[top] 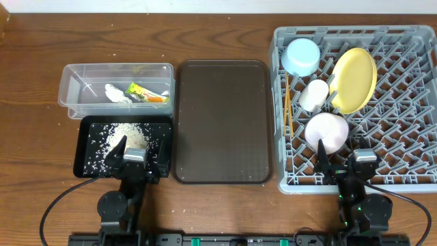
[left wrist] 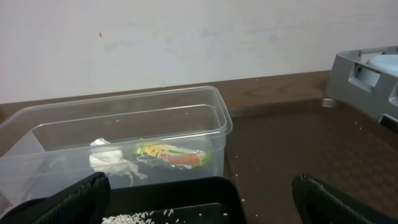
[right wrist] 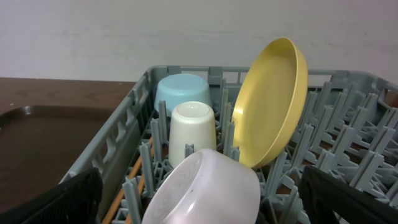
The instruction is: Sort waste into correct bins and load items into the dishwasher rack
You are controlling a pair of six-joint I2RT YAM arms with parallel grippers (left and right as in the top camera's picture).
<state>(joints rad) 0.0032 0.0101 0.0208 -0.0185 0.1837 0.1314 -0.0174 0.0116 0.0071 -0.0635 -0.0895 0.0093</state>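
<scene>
Starting nearest the arms: the left gripper (top: pixel 138 154), jaws wide apart and empty, sits over the near edge of the black tray (top: pixel 89 160), which carries loose rice scraps (top: pixel 126 134). The right gripper (top: pixel 343 164), likewise spread and empty, sits at the near rim of the grey dishwasher rack (top: pixel 410 137).

The rack holds a pink-white bowl (right wrist: pixel 205 186), a white cup (right wrist: pixel 193 130), a yellow plate (right wrist: pixel 273 99) on edge and a light-blue bowl (right wrist: pixel 180 87). The chopsticks (top: pixel 288 109) lie in plain view along the rack's left side.

Behind the black tray, the clear tub (top: pixel 75 85) contains a tissue (left wrist: pixel 106 158) and a snack wrapper (left wrist: pixel 171 154). A brown serving tray (top: pixel 222 123) lies between the bins and the rack.

The rack's right edge is cut off overhead. The table (top: pixel 34 137) is dark wood and the wall (left wrist: pixel 186 37) is plain and pale.
</scene>
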